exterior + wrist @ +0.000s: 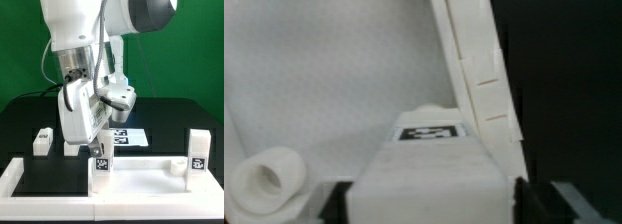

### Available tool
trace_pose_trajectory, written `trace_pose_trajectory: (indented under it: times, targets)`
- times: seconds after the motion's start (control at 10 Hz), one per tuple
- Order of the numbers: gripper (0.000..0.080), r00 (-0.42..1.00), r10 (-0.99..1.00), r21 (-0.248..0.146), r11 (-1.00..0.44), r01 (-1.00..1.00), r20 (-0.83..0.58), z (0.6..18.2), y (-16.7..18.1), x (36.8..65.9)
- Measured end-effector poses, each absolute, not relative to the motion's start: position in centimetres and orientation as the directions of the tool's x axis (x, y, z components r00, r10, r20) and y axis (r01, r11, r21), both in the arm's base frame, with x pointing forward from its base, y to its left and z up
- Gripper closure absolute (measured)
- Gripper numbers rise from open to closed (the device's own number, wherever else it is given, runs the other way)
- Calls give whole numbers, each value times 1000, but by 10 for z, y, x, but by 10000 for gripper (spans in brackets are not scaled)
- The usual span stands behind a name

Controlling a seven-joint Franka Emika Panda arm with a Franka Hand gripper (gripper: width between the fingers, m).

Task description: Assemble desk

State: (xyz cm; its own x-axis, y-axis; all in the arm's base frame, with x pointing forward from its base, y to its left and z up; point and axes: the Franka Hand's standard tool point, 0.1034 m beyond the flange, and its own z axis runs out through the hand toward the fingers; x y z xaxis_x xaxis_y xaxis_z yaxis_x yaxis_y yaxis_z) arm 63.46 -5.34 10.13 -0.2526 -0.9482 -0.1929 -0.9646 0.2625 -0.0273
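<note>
The desk's flat white top panel (150, 172) lies at the front of the black mat, and in the wrist view it (331, 80) fills most of the picture. A short white leg (102, 168) with a tag stands on the panel. My gripper (100, 150) reaches down over this leg. In the wrist view the leg (429, 175) sits between the two dark fingers (342, 203) of the gripper (429, 207), which lie close along its sides. They press on it. A second leg (198, 150) stands upright on the panel's right end.
Another white leg (42, 141) lies loose on the mat at the exterior view's left. The marker board (128, 137) lies behind the gripper. A white rail (18, 182) frames the mat's front. A white ring (263, 178) sits on the panel beside the held-round leg.
</note>
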Motion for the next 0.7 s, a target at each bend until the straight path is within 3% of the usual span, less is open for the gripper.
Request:
trace_pose_trajectory:
  times: [0.1,0.2,0.3,0.4,0.5,0.7]
  targets:
    - [270,-252,-948,-27,262,-965,-193,101,-53,635]
    - [270,-251,-948,-29,261,-965,-194,103,-52,635]
    - [177,-241,-948,-39,254,-966,-207,118,-44,637]
    - [155,-217,-948,-53,235,-971,-232,148,-27,633]
    - [151,-204,-950,-58,224,-973,-237,155,-21,632]
    - [151,-206,-950,-52,224,-973,-233,149,-22,631]
